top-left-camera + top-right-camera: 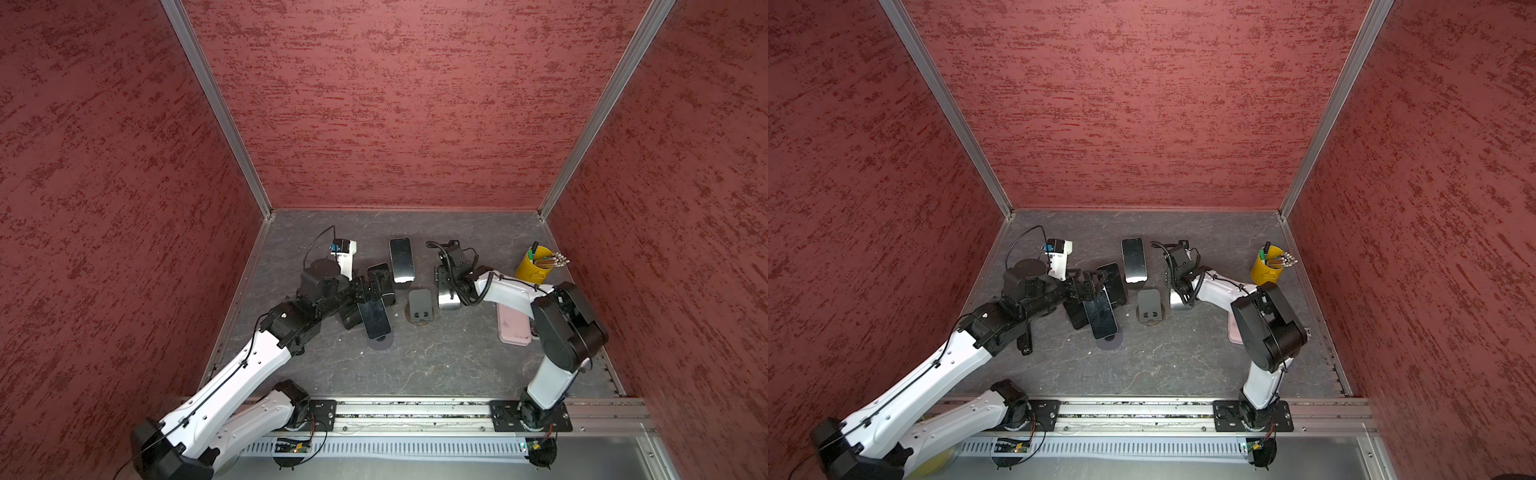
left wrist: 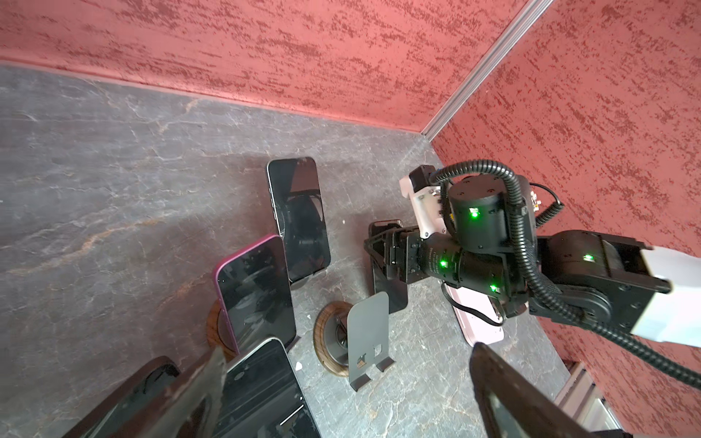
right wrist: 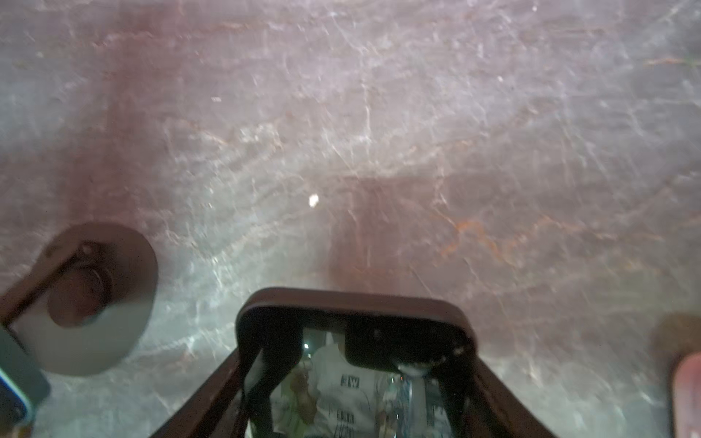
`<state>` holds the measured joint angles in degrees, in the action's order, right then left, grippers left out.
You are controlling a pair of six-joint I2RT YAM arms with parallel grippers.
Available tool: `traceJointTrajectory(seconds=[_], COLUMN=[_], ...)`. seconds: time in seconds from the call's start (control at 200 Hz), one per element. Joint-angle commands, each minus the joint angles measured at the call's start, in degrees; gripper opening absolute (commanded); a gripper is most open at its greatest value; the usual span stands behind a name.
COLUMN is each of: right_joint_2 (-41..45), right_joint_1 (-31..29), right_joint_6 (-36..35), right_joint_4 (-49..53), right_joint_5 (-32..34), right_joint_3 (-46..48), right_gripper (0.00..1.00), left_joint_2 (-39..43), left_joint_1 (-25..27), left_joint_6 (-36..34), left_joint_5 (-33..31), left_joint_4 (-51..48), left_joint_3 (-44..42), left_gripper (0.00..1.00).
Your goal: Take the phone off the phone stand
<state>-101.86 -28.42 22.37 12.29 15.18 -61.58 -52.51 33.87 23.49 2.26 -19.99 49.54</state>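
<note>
Looking down into a booth of red textured walls (image 1: 395,104) closing round a gray marbled table (image 1: 415,365). Reaching in from the near rail with the left arm (image 1: 249,365) and the right arm (image 1: 548,382), both bending toward the middle of the table. Spreading the left gripper (image 2: 347,354) to its widest and gripping nothing, its fingers (image 2: 201,383) flanking a white-edged phone (image 2: 265,390) within a cluster of propped phones left of centre. Clamping the right gripper (image 3: 356,379) partway closed on the side edges of a dark phone (image 2: 398,295), holding it upright right of centre, just beside a bare gray phone stand (image 1: 419,303) on a round wooden base. Not showing clearly, in any view, whether the dark phone's lower end is touching the table or a support. Stretching the right arm over a pink phone (image 1: 513,328) lying flat on the table. Propping one more black phone (image 1: 401,259) steeply at the back of the cluster. Showing a yellow cup (image 1: 532,270) of pens (image 1: 555,261) well apart, near the right wall.
</note>
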Motion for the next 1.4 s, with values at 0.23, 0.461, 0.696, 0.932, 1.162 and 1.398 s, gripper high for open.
traceJointTrajectory(seconds=[0.23,0.461,0.696,0.932,1.162,1.398], right_joint_2=[-6.18,-9.51,-11.75,-12.3,-12.39,-12.58], right_joint_1=[2.87,3.66,3.73,3.73,3.64,3.6], right_joint_6=[-2.43,-2.31,-1.89,-0.99,-0.16,0.06], right_joint_4=[-4.35,-4.98,-5.09,-5.04,-4.25,-3.69], right_joint_5=[-5.16,-6.63,-7.09,-6.05,-5.14,-4.19], right_joint_3=[-5.45,-6.96,-7.7,-7.28,-6.89,-6.53], right_gripper=[0.28,0.3,0.33,0.37,0.38,0.41], left_joint_2=[0.68,0.91,-0.21,-0.66,-0.4,-0.22], left_joint_1=[0.76,0.85,0.85,0.85,0.85,0.85], left_joint_6=[0.72,-0.13,-1.23,-2.83,-3.21,-4.47], left_joint_5=[-3.22,-3.86,-4.67,-2.16,-0.05,-1.2], left_joint_4=[-3.32,-2.94,-1.53,3.0,5.04,4.41], left_joint_3=[1.43,2.15,1.89,0.57,-0.78,-0.6], left_gripper=[1.0,1.0,1.0,0.99,0.99,1.0])
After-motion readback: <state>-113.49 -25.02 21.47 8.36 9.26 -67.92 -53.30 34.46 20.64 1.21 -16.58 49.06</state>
